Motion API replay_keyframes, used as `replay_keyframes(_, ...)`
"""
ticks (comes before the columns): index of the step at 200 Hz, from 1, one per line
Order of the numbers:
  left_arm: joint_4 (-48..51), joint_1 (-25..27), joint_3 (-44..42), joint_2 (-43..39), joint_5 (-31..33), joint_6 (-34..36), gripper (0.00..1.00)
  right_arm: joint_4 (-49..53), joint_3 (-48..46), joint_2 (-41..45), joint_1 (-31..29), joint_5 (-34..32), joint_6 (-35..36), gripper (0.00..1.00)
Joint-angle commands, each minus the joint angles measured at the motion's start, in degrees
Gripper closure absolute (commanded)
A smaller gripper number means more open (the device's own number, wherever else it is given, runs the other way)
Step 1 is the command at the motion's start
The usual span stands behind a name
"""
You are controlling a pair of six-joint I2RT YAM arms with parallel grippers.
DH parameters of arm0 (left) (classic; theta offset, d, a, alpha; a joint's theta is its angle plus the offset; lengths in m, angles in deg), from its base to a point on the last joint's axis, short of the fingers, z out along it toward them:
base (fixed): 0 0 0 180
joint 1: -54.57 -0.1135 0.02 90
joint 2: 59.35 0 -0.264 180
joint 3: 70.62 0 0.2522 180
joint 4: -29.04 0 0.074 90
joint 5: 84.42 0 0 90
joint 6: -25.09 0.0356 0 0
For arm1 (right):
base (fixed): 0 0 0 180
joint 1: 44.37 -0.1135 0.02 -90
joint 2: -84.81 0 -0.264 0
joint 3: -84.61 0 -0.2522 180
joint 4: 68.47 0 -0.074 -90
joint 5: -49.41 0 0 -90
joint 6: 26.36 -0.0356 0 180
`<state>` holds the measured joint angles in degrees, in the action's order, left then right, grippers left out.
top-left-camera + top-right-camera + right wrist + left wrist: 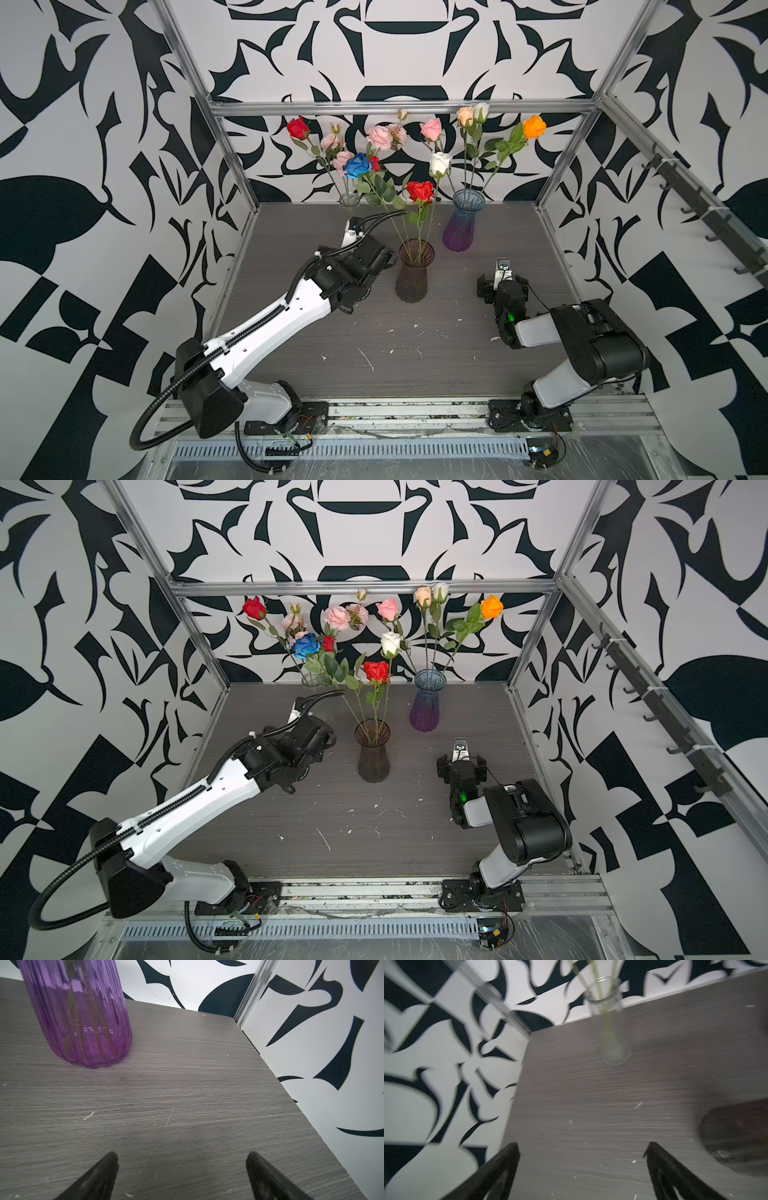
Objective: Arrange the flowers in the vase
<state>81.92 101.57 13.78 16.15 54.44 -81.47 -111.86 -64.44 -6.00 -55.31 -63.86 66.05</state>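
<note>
Flowers [379,136] all stand in vases; none lie on the worktop [415,345]. 3 vases: dark vase [413,274] at ctr, blue-to-purple vase [461,226] behind it & to the right, clear vase [349,200] at back left by the wall.

Dark vase holds the blue rose [357,165], a red rose [420,191] & a white rose [439,163], stems fanning apart. Blue-to-purple vase carries the orange rose [534,126] & peach rose [465,115], among others. Pink ruffled blooms rise from the clear vase.

Left end effector [582,1145]: fingers spread wide, nothing btwn them, bare worktop beneath. Left wrist view is blurred; it shows the clear vase ahead w/ green stems inside, and the dark vase's base off to one side. In both top views the left arm reaches in to just beside the dark vase, on its left; contact w/ the glass can't be told.

Right end effector [182,1154]: fingers also spread, empty, low over bare worktop, w/ the blue-to-purple vase's lower body ahead. In both top views it sits right of the dark vase, apart from it, in front of the blue-to-purple vase.
</note>
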Motion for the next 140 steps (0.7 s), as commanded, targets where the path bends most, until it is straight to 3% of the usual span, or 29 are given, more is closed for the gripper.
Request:
replay_keyframes(1, -23.6, -2.3, -8.0, -5.6, -16.3, 17.3, 0.01, -1.3, 1.0, 0.8, 0.2, -1.2, -0.8, 0.0)
replay_keyframes(22, -31.7, -7.7, -18.7, -13.3, -22.9, 15.2, 0.01, -1.3, 1.0, 0.8, 0.2, -1.2, -0.8, 0.0)
replay_keyframes(38, -38.2, -12.5, -27.2, -21.3, -22.5, 12.8, 0.01, -1.3, 1.0, 0.8, 0.2, -1.3, -0.8, 0.0)
replay_keyframes(61, -42.4, -18.4, -34.3, -25.4, -18.1, 17.2, 0.01, -1.3, 1.0, 0.8, 0.2, -1.2, -0.8, 0.0)
replay_keyframes(83, -51.2, -22.0, -41.9, -24.9, -10.0, 17.2, 0.01, -1.3, 1.0, 0.8, 0.2, -1.2, -0.8, 0.0)
replay_keyframes(102, -72.5, -22.7, -53.4, -23.0, -9.5, 23.2, 0.01, -1.3, 1.0, 0.8, 0.2, -1.3, -0.8, 0.0)
replay_keyframes(118, -88.8, -25.3, -60.0, -17.2, -9.8, 25.3, 0.01, -1.2, 1.0, 0.8, 0.2, -1.2, -0.8, 0.0)
replay_keyframes(140, -100.4, -28.4, -61.9, -6.1, -8.6, 23.1, 0.0, -1.3, 1.0, 0.8, 0.2, -1.3, -0.8, 0.0)
